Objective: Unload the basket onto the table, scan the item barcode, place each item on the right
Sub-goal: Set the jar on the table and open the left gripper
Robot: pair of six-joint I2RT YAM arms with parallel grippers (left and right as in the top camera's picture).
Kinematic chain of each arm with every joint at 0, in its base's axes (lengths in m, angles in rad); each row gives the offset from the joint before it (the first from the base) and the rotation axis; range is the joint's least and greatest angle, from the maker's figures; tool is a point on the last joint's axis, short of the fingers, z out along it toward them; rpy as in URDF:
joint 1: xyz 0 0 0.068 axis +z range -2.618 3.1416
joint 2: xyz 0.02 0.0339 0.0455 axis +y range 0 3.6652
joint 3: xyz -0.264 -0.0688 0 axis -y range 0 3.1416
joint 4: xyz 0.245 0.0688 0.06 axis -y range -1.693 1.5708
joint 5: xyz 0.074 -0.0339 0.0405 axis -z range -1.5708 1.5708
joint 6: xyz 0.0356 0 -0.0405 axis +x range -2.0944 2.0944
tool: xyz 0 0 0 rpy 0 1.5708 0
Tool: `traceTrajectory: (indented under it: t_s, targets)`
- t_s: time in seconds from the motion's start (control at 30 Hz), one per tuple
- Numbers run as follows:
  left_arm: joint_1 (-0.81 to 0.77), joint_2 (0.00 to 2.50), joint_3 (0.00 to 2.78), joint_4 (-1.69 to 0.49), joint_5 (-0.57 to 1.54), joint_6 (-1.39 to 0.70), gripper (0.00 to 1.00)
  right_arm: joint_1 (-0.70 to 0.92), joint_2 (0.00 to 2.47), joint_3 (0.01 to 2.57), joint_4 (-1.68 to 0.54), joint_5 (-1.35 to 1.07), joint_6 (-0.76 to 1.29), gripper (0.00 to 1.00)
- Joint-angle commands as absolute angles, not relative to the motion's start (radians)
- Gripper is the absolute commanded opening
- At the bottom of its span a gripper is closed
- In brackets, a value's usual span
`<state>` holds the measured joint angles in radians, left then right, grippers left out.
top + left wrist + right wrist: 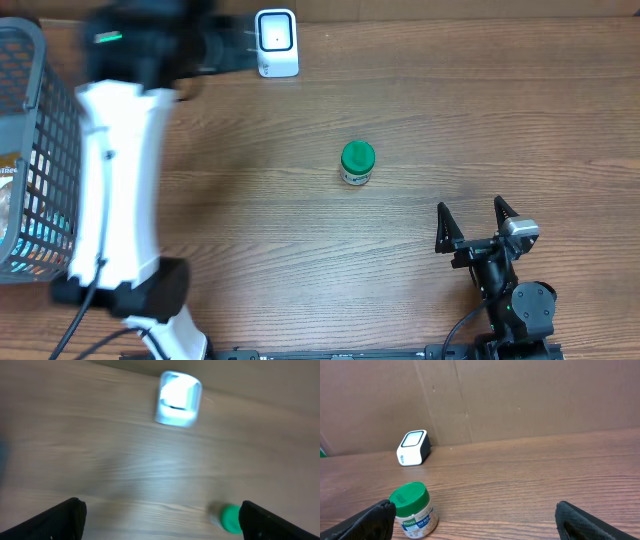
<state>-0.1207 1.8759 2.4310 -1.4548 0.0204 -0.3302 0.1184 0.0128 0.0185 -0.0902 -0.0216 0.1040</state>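
**Reach the jar without hiding its code**

The jar (357, 163) stands upright in the middle of the table (450, 100), well apart from the scanner (276, 42) at the far edge. Nothing holds it. The right gripper (470, 208) sits near the jar with its jaws spread wide and faces it. The left gripper (162, 510) is also spread and empty. Its view is blurred, so its aim is probably the scanner side, not the jar.

The right arm looks better placed for the pick. It should close on the body below the green lid (408, 498), square to the jar so that it does not tip. The fingers should stay off the label (420, 522), since the barcode's place cannot be seen. Then turn the label toward the scanner's window.
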Motion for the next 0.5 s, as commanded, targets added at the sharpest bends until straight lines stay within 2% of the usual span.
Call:
traceTrajectory:
  t_s: [0.0,0.27,0.47]
  targets:
    - [0.069,1.802,2.444,-1.502,0.012,-0.307,1.00,0.117,0.004,0.008,-0.083,-0.020,0.105,1.00]
    - [0.502,1.797,2.443,-1.513,0.026,-0.353,1.00,0.117,0.004,0.008,-0.083,-0.020,0.105,1.00]
    - [0.672,1.829,2.431,-1.532,0.022,-0.364,1.00,0.117,0.004,0.008,-0.083,-0.020,0.105,1.00]
